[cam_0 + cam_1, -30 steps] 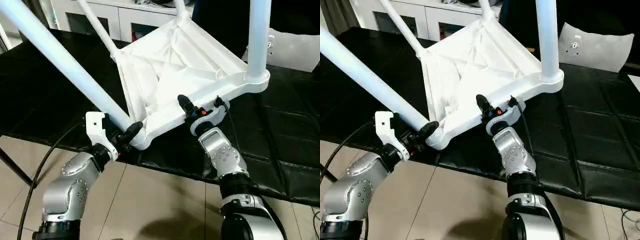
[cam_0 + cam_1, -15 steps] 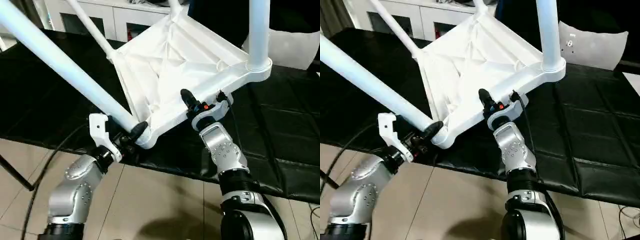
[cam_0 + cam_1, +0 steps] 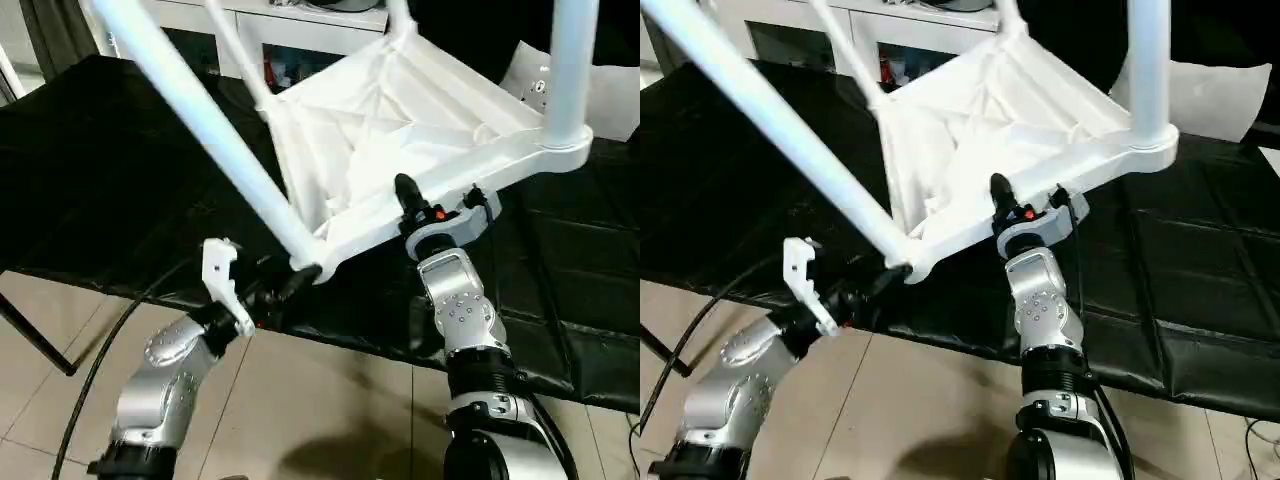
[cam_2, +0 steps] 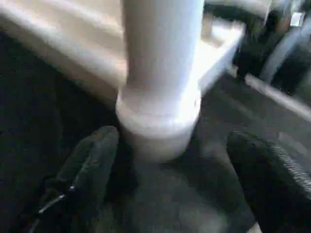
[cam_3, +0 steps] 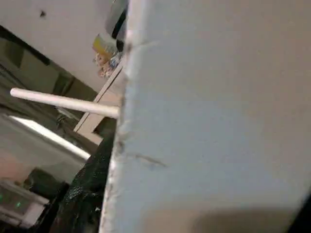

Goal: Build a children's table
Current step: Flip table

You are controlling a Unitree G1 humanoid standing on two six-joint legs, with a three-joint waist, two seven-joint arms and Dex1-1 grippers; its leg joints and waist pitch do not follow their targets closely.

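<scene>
Over the black mat (image 3: 90, 150) our table (image 3: 400, 130) is held upside down and tilted, legs in its sockets. Our right gripper (image 3: 425, 205) clamps the near rim. Our left gripper (image 4: 170, 179) stands wide apart around the near corner socket (image 4: 158, 128), one finger (image 4: 90, 165) just beside it, holding nothing. We judge the near leg (image 3: 210, 140) seated; next we must turn the table upright without losing the rim.
</scene>
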